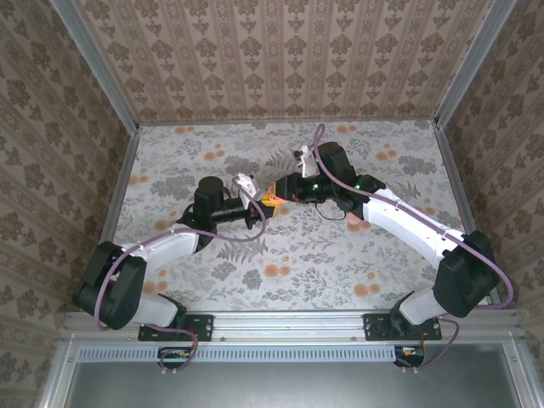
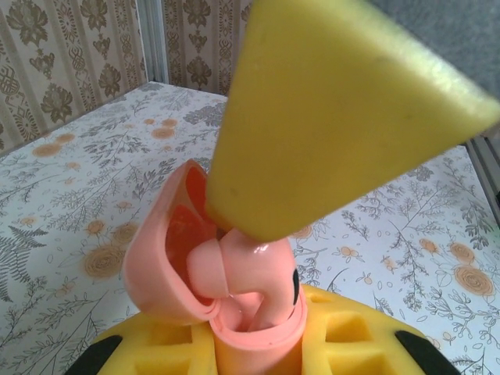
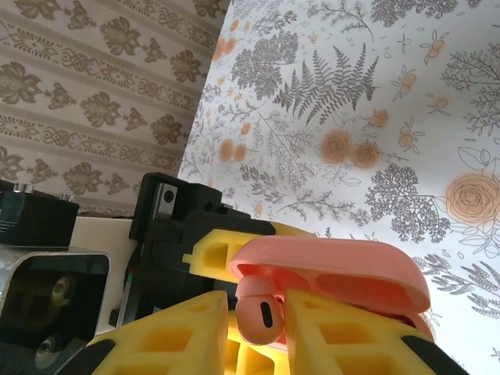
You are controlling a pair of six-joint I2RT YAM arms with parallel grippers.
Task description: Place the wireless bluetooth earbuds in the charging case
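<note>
We're at the insertion step: the left end effector (image 1: 258,212) is clamped tight on the base of the case (image 2: 258,337), held up over the middle of the surface (image 1: 340,263) with its lid (image 3: 336,266) hinged open. The right end effector (image 1: 276,196) has its yellow fingers part open around a bud (image 3: 258,312), which sits at the mouth of the case, stem down into the well but, by the look of it, not fully seated. What's wanted next is a small, straight push down into the socket, then a retreat without dragging the bud back out, and that lid is close enough to foul the fingers. As for pose, the left arm reaches in from the near left corner, the right from the near right, elbow high, wrists level and meeting nose to nose.
</note>
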